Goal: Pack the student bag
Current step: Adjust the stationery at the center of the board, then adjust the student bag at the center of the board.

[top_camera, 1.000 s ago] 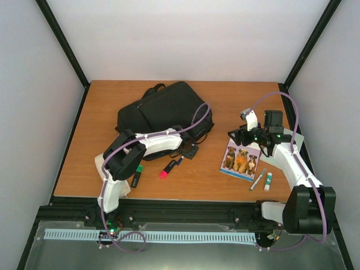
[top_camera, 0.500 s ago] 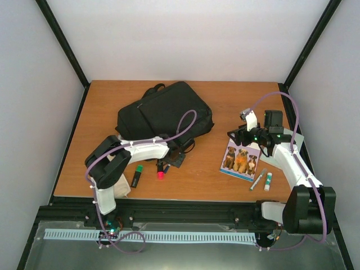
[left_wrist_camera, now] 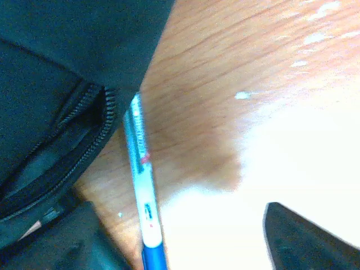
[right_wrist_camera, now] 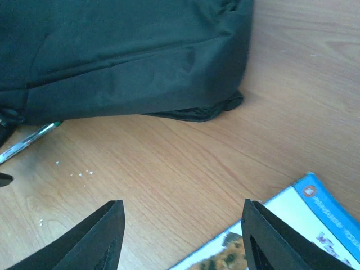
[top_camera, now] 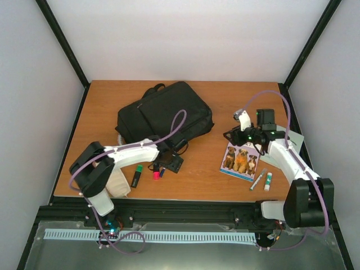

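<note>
The student bag (top_camera: 163, 115) is a big black backpack lying flat at the middle back of the table. Its dark fabric and a zip opening (left_wrist_camera: 84, 140) fill the upper left of the left wrist view. My left gripper (top_camera: 170, 164) hangs open just in front of the bag. A blue and white pen (left_wrist_camera: 140, 185) lies loose on the wood between its fingers, close to the left one. My right gripper (top_camera: 229, 135) is open over bare wood, between the bag's right side (right_wrist_camera: 124, 56) and a dog-picture book (top_camera: 241, 159).
A pink highlighter (top_camera: 156, 174) and a green-capped marker (top_camera: 136, 176) lie near the left gripper. A whitish pouch (top_camera: 115, 180) sits by the left arm. A grey pen (top_camera: 257, 180) and a glue stick (top_camera: 268, 181) lie at front right. A green-tipped pen (right_wrist_camera: 31, 138) lies beside the bag.
My left gripper has drawn back from the bag's edge toward the near left and opened wide. The pink highlighter has shifted left with it. My right gripper has edged left, its jaws slightly narrower.
</note>
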Tool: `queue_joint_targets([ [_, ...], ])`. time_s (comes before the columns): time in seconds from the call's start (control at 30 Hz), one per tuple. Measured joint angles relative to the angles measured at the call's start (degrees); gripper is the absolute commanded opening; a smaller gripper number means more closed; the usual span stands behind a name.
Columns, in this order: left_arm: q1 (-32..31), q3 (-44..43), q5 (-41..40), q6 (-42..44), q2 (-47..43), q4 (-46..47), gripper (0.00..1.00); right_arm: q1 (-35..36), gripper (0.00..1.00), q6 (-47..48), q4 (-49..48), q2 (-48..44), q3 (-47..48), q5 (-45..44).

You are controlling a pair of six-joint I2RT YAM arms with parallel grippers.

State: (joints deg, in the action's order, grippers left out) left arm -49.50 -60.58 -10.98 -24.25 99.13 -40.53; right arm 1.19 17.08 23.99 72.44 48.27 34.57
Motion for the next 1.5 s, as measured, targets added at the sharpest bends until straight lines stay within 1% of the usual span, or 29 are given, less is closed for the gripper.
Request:
queue_joint_targets([
  [0.03, -0.02, 0.00, 1.79, 0.44, -1.53, -0.11, 0.99, 1.46, 0.59, -0.13, 0.39, 0.87, 0.57, -1.20],
  [0.07, 0.00, -0.04, 3.39, 0.98, -3.52, -0.20, 0.99, 3.30, 0.59, -0.17, 0.74, 1.75, 1.25, -2.32],
  [0.17, 0.00, -1.29, 6.10, 2.25, -9.27, -0.42, 1.00, 6.99, 0.57, -1.05, 1.25, 3.65, 3.15, -2.80],
  [0.2, 0.20, -1.92, 6.62, 2.45, -11.17, -0.31, 1.00, 7.65, 0.54, -1.73, 1.46, 4.63, 4.04, -2.40],
  [0.27, 1.07, -2.95, 7.80, 2.36, -14.82, 0.09, 1.00, 8.55, 0.52, -3.19, 1.99, 7.80, 6.49, -1.16],
  [0.37, 4.94, -4.00, 8.87, 1.53, -18.34, 0.20, 1.00, 10.67, 0.53, -4.81, 1.99, 13.55, 9.27, 0.24],
  [0.47, 9.86, -4.09, 6.78, 1.29, -19.41, 0.09, 1.00, 14.58, 0.55, -7.41, 1.95, 18.58, 10.56, 1.60],
  [0.63, 12.87, -1.86, 2.29, 0.66, -19.98, 2.03, 1.00, 18.67, 0.55, -10.82, 1.29, 26.80, 14.67, 5.14],
  [0.8, 16.83, 0.85, 5.01, -1.25, -20.35, 4.35, 1.00, 21.55, 0.55, -12.55, -0.48, 33.00, 18.10, 5.66],
  [0.87, 17.92, 0.92, 4.70, -2.34, -20.48, 4.61, 1.00, 22.32, 0.54, -14.53, -1.01, 36.41, 20.70, 5.22],
  [0.97, 18.51, 0.68, 1.66, -4.66, -20.96, 2.93, 1.00, 22.40, 0.51, -16.81, -1.99, 40.06, 23.50, 3.23],
  [1.1, 20.02, -3.72, 0.13, -7.04, -17.70, -4.31, 1.00, 20.48, 0.48, -20.11, -3.67, 44.46, 29.29, 0.42],
  [1.23, 21.09, -3.63, 0.50, -8.39, -15.98, -5.99, 1.00, 15.78, 0.48, -23.19, -5.46, 49.92, 39.17, -1.44],
  [1.33, 21.16, -3.43, 1.60, -8.68, -15.82, -7.45, 1.00, 10.82, 0.48, -25.27, -6.47, 52.46, 44.41, -1.97],
  [1.5, 21.66, -3.43, 1.14, -9.18, -16.09, -7.06, 1.00, 5.51, 0.51, -26.32, -6.05, 50.77, 44.22, -1.18],
])
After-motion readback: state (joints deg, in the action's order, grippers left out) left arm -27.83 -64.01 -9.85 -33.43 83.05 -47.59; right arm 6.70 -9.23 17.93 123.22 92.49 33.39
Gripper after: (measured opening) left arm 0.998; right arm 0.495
